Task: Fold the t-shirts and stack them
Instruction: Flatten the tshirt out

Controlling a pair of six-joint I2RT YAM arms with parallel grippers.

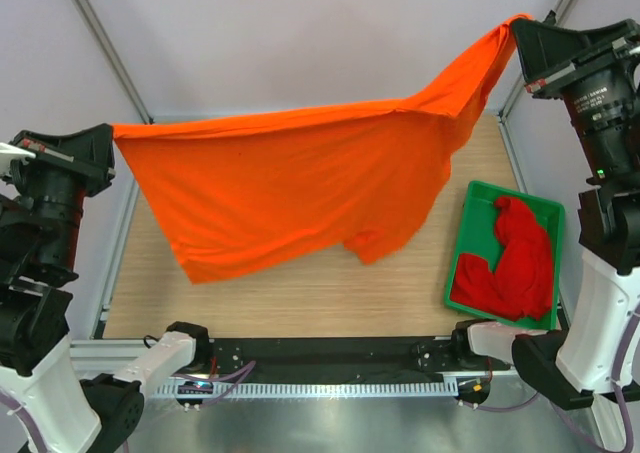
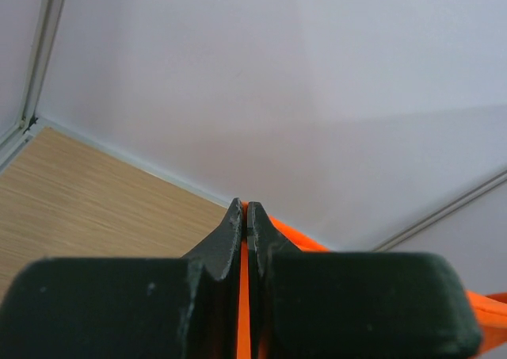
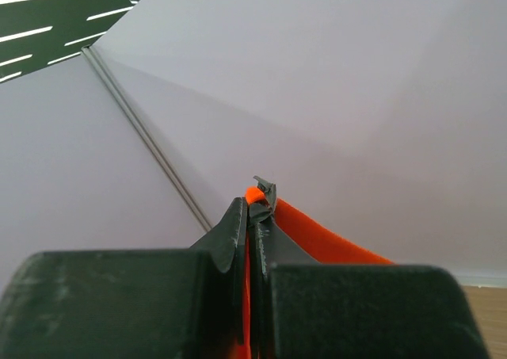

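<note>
top external: grippers point(image 1: 113, 133) point(image 1: 516, 25) high, shirt point(image 1: 290, 183) between

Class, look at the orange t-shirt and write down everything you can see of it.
The orange t-shirt is plain, print-free, soft-looking cloth. It hangs spread wide above the wooden table, stretched between the arms: the left gripper is shut on its left corner, the right gripper on its far right corner, so the top edge runs taut between them. The body sags in loose folds, with what looks like a sleeve dangling at its lower edge. Whether it brushes the table cannot be told.
</note>
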